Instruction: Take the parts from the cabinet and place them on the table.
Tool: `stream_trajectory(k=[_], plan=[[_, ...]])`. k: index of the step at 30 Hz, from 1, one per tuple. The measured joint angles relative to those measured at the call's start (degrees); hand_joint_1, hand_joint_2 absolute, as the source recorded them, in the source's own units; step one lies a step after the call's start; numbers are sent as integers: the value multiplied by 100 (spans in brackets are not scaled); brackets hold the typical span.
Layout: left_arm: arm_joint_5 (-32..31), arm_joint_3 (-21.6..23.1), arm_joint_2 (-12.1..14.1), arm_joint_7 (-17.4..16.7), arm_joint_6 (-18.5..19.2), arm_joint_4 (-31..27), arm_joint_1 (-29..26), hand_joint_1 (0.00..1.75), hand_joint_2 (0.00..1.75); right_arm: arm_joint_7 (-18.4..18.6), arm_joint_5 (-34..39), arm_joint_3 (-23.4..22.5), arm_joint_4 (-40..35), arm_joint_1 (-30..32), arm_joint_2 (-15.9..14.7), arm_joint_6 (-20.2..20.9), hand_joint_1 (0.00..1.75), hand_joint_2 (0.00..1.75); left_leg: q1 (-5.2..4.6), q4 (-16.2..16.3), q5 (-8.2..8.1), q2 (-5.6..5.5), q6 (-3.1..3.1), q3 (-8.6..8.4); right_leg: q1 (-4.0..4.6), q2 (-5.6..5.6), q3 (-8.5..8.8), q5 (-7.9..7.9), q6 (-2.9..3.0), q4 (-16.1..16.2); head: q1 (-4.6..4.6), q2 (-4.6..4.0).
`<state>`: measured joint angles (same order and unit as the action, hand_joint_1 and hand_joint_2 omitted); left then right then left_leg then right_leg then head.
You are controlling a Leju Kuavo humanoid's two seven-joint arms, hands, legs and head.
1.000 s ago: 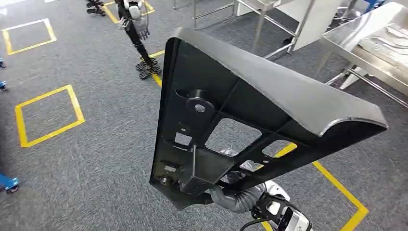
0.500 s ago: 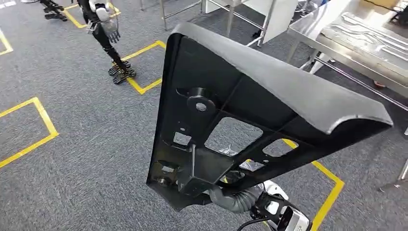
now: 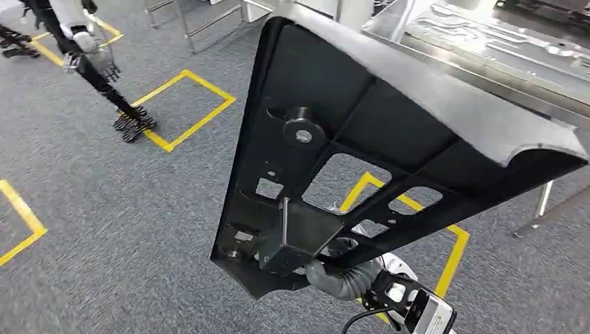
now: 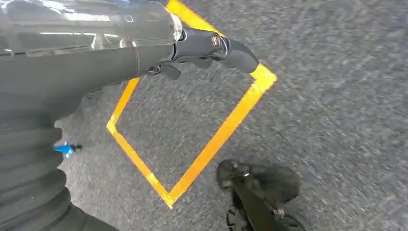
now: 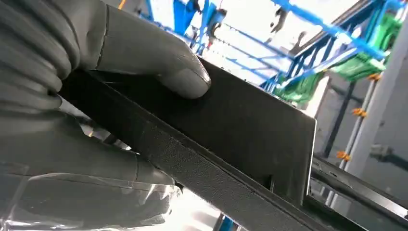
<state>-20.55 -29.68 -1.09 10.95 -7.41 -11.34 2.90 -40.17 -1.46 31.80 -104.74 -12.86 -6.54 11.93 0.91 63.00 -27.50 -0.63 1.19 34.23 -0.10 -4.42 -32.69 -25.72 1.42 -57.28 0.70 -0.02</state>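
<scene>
— Where is the part?

— The large black plastic panel (image 3: 389, 132), roughly triangular with ribs and cut-out windows on its underside, is held up in the air over the grey carpet floor (image 3: 125, 229). Its narrow end points down and near, its wide curved edge lies far and to the right, close in front of the head camera.

— Which hand carries it?

— The right hand (image 5: 96, 91). In the right wrist view the thick grey thumb (image 5: 159, 57) presses on one face of the panel's flat edge and the other fingers lie under it, so the hand is clamped on the panel. In the head view the grey ribbed wrist cover (image 3: 341, 282) comes up under the panel's narrow end.

— And the left hand?

— The left hand (image 4: 202, 48) hangs over the carpet with nothing in it; its dark fingers are open, stretched out nearly straight.

— What lies around?

— The shiny steel counter (image 3: 417, 42) stands far right, behind the panel's wide edge, with pale flat shapes on top. Yellow tape squares (image 3: 184, 108) mark the carpet. Far left stands another robot (image 3: 90, 62), its hand hanging beside a dark leg.
</scene>
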Motion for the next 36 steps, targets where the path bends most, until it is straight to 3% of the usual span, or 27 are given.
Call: stream_trajectory(k=[1,2,5,6,7,8,9,11,12,13,14,15,16,17,21,22,23,24,26,27,28,29,30,31,32,34,36], plan=[[0,-17,0,0,0,0,-7,0,175,-2,13,-4,0,4,-11,0,175,175,32,-452,98,-262,-15,-188,-12,-53,-19,-21,-27,-31,0,0],[0,-26,-2,2,0,0,-7,0,175,-2,22,-11,0,8,-26,0,175,175,15,-519,36,-343,-23,-227,16,-119,-62,-25,-60,-73,0,0],[-2,-33,-2,2,-24,0,21,0,175,-2,24,-28,-4,63,-52,-7,175,175,-20,-489,61,-186,-123,-215,-29,-261,-109,24,-170,-37,-2,0],[-2,-33,-11,2,-31,0,23,0,175,-2,24,-35,-15,78,-66,-9,175,175,14,-547,97,-115,-183,-230,-8,-287,-124,18,-213,-44,-2,0],[-2,-33,-24,4,-33,0,30,0,175,-6,22,-46,-28,97,-81,-11,175,175,20,-578,119,-35,-231,-239,-5,-46,-143,-56,-216,-131,-2,0],[-2,-33,-22,11,-35,-2,30,0,175,-4,20,-50,-37,89,-94,-13,175,175,19,-587,123,6,-263,-234,7,199,-265,-235,-232,-375,-4,0],[-2,-33,-22,11,-35,0,18,0,175,-4,20,-55,-37,90,-98,-18,175,175,9,-587,122,69,-265,-229,-10,330,-474,-474,-262,-814,-4,0],[-2,-35,-22,11,-33,0,-5,0,175,-4,20,-57,-35,119,-116,-17,175,175,-11,-585,116,209,-273,-217,-37,403,-922,-828,-299,-1710,-4,0],[-2,-35,-22,11,-31,0,-6,0,175,-4,20,-61,-35,134,-131,-17,175,175,-16,-584,113,282,-273,-214,-44,412,-1025,-829,-309,-1895,-4,0],[-2,-35,-22,11,-31,0,-2,0,175,-2,20,-68,-35,143,-144,-17,175,175,-19,-584,106,348,-270,-218,-47,418,-963,-685,-309,-1754,-4,2],[-2,-35,-24,11,-28,0,6,0,175,-2,22,-72,-35,147,-151,-17,175,175,-24,-584,97,405,-268,-229,-46,439,-760,-458,-294,-1373,-2,0],[-4,-35,-26,11,-26,0,13,0,175,-2,35,-83,-37,146,-162,-11,175,175,-30,-584,86,460,-259,-250,-37,517,-436,-193,-263,-779,-4,0],[-9,-35,-33,13,-26,0,17,0,175,-2,55,-103,-46,145,-173,-4,175,175,-35,-584,74,511,-245,-275,-9,704,-100,9,-214,-199,-4,0],[-22,-35,-35,13,-26,0,16,0,175,-4,72,-125,-55,139,-184,0,175,175,-63,-584,57,549,-216,-292,53,899,-12,-71,-170,-17,-2,0],[-46,-35,-37,20,-24,0,29,0,175,-2,111,-157,-83,138,-230,11,175,175,-62,-632,45,771,-89,-357,72,629,-50,-8,-86,40,-4,0],[-46,-35,-33,22,-17,-4,33,0,175,-2,129,-168,-94,143,-234,20,175,175,-46,-577,-20,662,-46,-350,-21,577,16,50,-58,116,-2,0],[-46,-35,-33,31,-11,-4,26,0,175,-9,151,-175,-96,110,-238,22,175,175,-42,-374,-172,405,-36,-278,-22,523,24,66,-28,140,-2,0],[-48,-35,-42,30,2,-4,16,0,175,-7,159,-173,-96,93,-236,35,175,175,-30,40,-411,224,-32,-98,-18,472,16,75,-1,138,0,0],[-44,-41,-33,37,7,-4,-15,0,175,-2,170,-173,-87,99,-245,57,175,175,-23,990,-809,114,-5,365,-8,326,4,70,11,131,0,0],[-44,-44,-33,44,9,-4,-31,0,175,-2,181,-173,-81,98,-245,72,175,175,-23,1234,-835,112,2,501,-7,243,-2,70,11,119,0,0],[-44,-46,-33,57,11,-4,-44,0,175,-2,190,-173,-79,97,-247,87,175,175,-22,1167,-714,112,4,492,-8,165,0,68,8,107,0,0],[-44,-48,-33,72,15,-4,-48,0,175,-2,197,-173,-79,96,-247,90,175,175,-18,854,-483,108,-2,369,-11,86,3,61,-2,90,0,0],[-44,-54,-31,87,20,-4,-46,0,175,-2,216,-173,-79,91,-247,96,175,175,-9,329,-177,68,-10,142,-15,12,7,46,-21,60,0,0],[-44,-61,-31,94,17,-4,-45,0,175,-2,234,-173,-79,79,-247,101,175,175,10,-231,100,-69,-21,-111,-23,-59,5,26,-43,23,0,0],[-44,-70,-31,98,17,-4,-54,0,175,-2,249,-173,-79,71,-247,101,175,175,26,-479,37,-341,-47,-230,-12,-108,-21,6,-76,-2,-2,0],[-52,-72,-31,109,17,-4,-32,0,175,0,251,-173,-76,51,-247,94,175,175,12,-524,53,-259,-83,-229,-19,-201,-88,22,-142,-30,-2,0],[-57,-74,-26,114,17,-4,-19,0,175,-2,253,-177,-77,52,-256,85,175,175,-14,-531,72,-166,-159,-231,-32,-306,-106,47,-225,-1,-2,0]])
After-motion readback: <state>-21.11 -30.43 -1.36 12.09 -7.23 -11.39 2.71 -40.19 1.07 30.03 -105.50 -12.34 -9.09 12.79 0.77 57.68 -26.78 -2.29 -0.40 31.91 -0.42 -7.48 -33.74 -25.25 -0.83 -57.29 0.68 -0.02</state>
